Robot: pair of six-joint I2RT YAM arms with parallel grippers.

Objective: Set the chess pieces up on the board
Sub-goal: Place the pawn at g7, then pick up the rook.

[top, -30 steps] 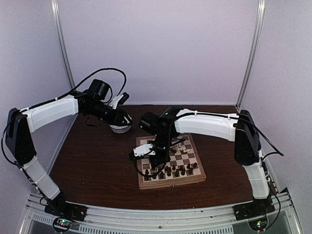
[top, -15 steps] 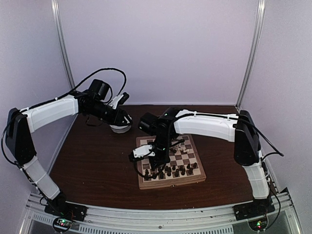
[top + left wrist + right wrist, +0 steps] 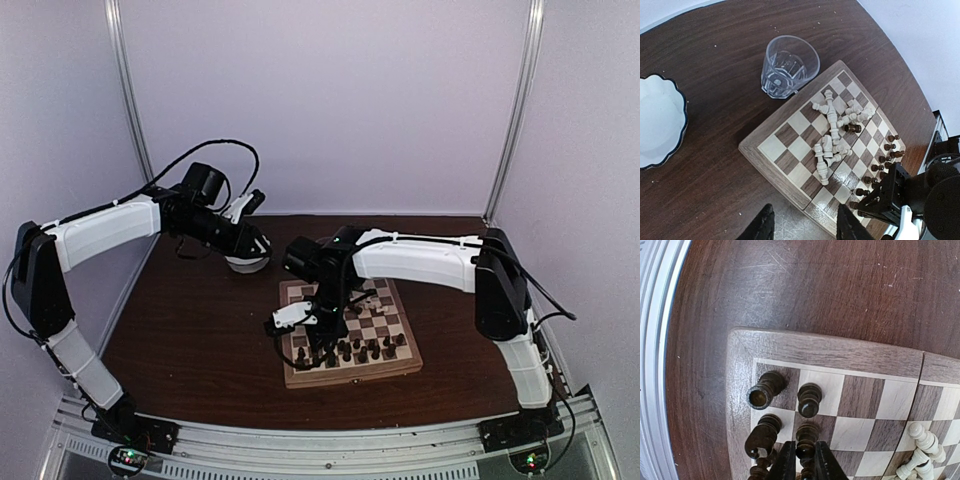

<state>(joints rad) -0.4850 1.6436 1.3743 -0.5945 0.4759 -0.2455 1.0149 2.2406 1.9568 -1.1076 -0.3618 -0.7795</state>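
The board (image 3: 400,362) lies in the middle of the table; it also shows in the left wrist view (image 3: 771,148) and the right wrist view (image 3: 742,347). Cream pieces (image 3: 830,142) lie in a heap at its centre. Dark pieces (image 3: 350,350) stand along its near rows. My right gripper (image 3: 803,452) is low over the board's near left corner (image 3: 322,338), its fingers closed round the head of a dark pawn (image 3: 806,446). Beside it stand a dark rook (image 3: 765,389), another pawn (image 3: 809,399) and a knight (image 3: 761,435). My left gripper (image 3: 805,227) is open and empty, high at the back left (image 3: 250,205).
A clear glass cup (image 3: 790,65) stands off the board's far edge. A white scalloped bowl (image 3: 247,262) sits under the left gripper, also in the left wrist view (image 3: 660,125). The metal rail (image 3: 655,340) runs along the table's near edge.
My right gripper has shifted slightly left and down toward the board's near left corner. The left arm has not moved.
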